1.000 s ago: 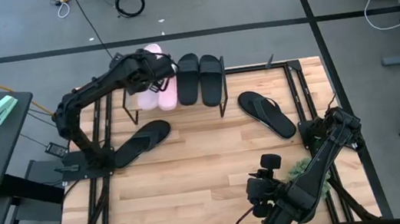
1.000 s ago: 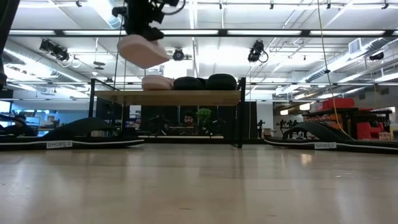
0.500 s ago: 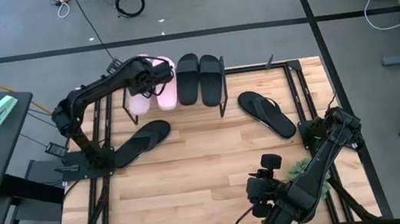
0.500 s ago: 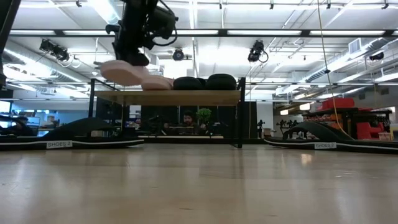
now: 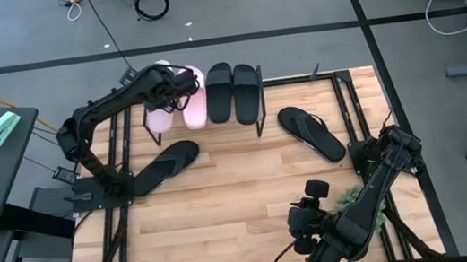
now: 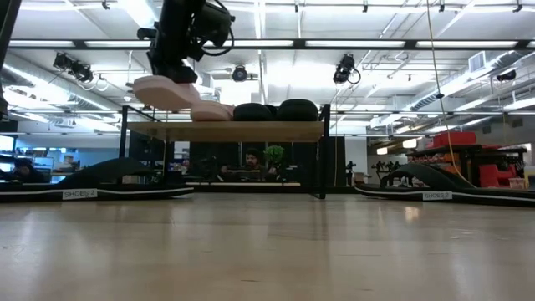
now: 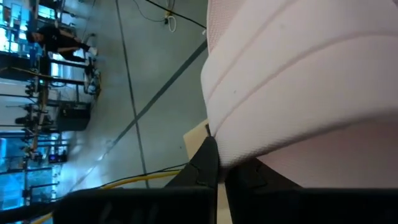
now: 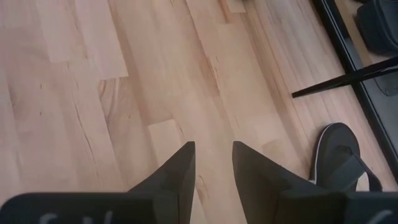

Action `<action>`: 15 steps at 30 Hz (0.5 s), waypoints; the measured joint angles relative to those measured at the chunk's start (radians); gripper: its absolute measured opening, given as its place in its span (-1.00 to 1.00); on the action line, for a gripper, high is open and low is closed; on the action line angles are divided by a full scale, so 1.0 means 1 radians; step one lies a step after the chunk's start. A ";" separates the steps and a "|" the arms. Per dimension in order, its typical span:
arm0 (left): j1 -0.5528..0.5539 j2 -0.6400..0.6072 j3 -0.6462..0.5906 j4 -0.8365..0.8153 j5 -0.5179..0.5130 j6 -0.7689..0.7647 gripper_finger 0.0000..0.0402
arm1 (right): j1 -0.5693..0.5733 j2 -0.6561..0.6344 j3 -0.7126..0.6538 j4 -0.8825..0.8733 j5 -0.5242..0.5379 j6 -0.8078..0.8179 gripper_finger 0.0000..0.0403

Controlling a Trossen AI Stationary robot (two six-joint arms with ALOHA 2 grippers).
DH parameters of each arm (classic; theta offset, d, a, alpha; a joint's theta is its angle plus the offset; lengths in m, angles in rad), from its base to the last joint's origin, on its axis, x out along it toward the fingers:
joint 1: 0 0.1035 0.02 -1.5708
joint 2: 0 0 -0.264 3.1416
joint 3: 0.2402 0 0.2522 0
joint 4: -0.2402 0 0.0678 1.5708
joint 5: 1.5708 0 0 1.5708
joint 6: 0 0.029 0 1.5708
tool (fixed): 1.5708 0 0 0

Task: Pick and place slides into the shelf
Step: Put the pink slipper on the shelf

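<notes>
My left gripper (image 5: 175, 86) is shut on a pale pink slide (image 5: 159, 114) over the left end of the shelf (image 6: 251, 130); the slide fills the right part of the left wrist view (image 7: 298, 81). A second pink slide (image 5: 195, 105) and two black slides (image 5: 219, 92) (image 5: 248, 93) lie on their soles on the shelf's top board. Two thin black flip-flops (image 5: 166, 165) (image 5: 312, 133) lie flat on the tabletop. My right gripper (image 8: 212, 168) is open and empty, well above the table's near right part (image 5: 306, 239). My left gripper holds the pink slide from above, at its right side near the broad ribbed strap (image 7: 249, 124); both dark fingers show at the slide's edge. The slide hangs nearly level under the gripper (image 6: 163, 90). Whether it touches the board or the other pink slide, I cannot tell.
The shelf's black frame legs (image 5: 260, 123) stand at the table's far edge. The tabletop's middle is bare wood (image 5: 242, 193). A side table with a green object (image 5: 2, 127) stands off to the left. Cables lie on the floor beyond the shelf.
My left gripper has gone down and toward the table's left edge with the pink slide. The slide was high above the shelf and tilted; it now hangs nearly level just over the shelf's left end, beside the other pink slide.
</notes>
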 joint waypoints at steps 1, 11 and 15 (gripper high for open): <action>0.000 0.002 0.000 0.000 0.004 -0.012 -0.94 | 0.000 0.000 0.000 0.000 0.000 0.000 -0.44; 0.000 0.009 0.000 0.016 0.055 -0.062 -0.94 | 0.000 0.000 0.000 0.000 0.000 -0.001 -0.44; 0.000 0.009 0.000 0.030 0.066 -0.062 -0.94 | 0.000 0.000 0.000 0.000 0.000 -0.001 -0.44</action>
